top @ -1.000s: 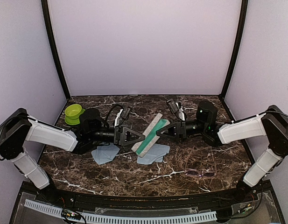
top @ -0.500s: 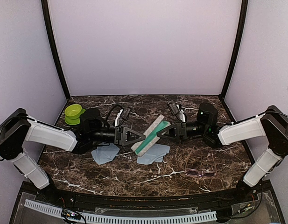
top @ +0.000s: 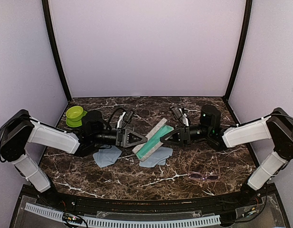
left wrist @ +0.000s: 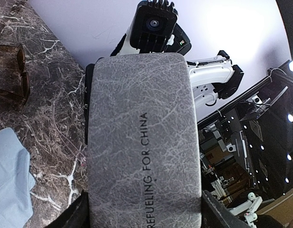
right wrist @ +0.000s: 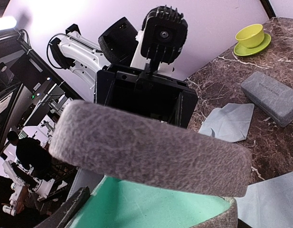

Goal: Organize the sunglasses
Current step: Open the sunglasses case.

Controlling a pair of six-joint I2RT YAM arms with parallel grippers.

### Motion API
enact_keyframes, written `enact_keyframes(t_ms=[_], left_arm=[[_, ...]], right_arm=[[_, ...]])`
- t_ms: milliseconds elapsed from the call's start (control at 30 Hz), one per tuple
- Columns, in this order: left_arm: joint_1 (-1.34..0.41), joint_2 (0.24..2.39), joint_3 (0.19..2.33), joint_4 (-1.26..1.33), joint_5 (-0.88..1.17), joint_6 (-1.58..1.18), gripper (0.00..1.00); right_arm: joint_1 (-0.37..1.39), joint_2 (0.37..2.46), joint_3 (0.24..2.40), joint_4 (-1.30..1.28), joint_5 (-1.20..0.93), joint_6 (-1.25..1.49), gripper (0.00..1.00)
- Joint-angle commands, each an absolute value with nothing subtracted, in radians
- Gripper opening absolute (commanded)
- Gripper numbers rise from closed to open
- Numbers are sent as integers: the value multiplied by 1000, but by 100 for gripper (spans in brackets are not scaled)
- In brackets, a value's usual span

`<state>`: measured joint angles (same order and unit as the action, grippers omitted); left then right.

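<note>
Left jaws and right jaws each clamp one half of the grey glasses case (top: 154,134), holding it open over the bench (top: 89,178), likely for the pink-purple sunglasses (top: 204,176) lying near-right.

Two blue cloths (top: 107,156) lie on the marble table (top: 137,179)

One pair of sunglasses: one pink-framed pair (top: 204,176). Two grey glasses cases: one open case (top: 153,138) with a green lining and one closed case (right wrist: 272,97). Two light blue cloths, a left cloth (top: 107,156) and a right cloth (top: 160,156). One green cup (top: 75,112) on one green saucer (top: 72,122). Two robot arms, a left arm (top: 51,137) and a right arm (top: 246,132). One marble table (top: 137,178).
</note>
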<state>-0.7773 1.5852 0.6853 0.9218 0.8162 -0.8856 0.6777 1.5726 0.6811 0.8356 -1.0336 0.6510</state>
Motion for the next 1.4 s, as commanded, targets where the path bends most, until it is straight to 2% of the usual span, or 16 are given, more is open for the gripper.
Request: enact_keyframes(t_ms=[0,167,633,867,1000,1167,1267,1367], left_arm=[[-718,1628,647,900,811,-1045,0],[-703,1655,617,1027,894,-1141,0],[-668,1752,553,1358,984,-1401,0],[-664,1736,553,1313,971,-1362,0],[-664,1706,563,1249,957,-1311,0],[-664,1658,584,1131,949,-1216,0],[-663,1612,610,992,940,-1096,0],[-663,1560,648,780,924,-958,0]], right_arm=[[666,1494,710,836,-1115,486,0],[666,1466,719,748,-1122,410,0],[666,1432,707,754,-1151,373,0],[667,1448,725,739,-1121,397,0],[663,1464,775,584,-1011,359,1],[657,1442,855,311,-773,292,29],[654,1430,896,164,-634,270,42],[654,1433,909,73,-567,263,73]])
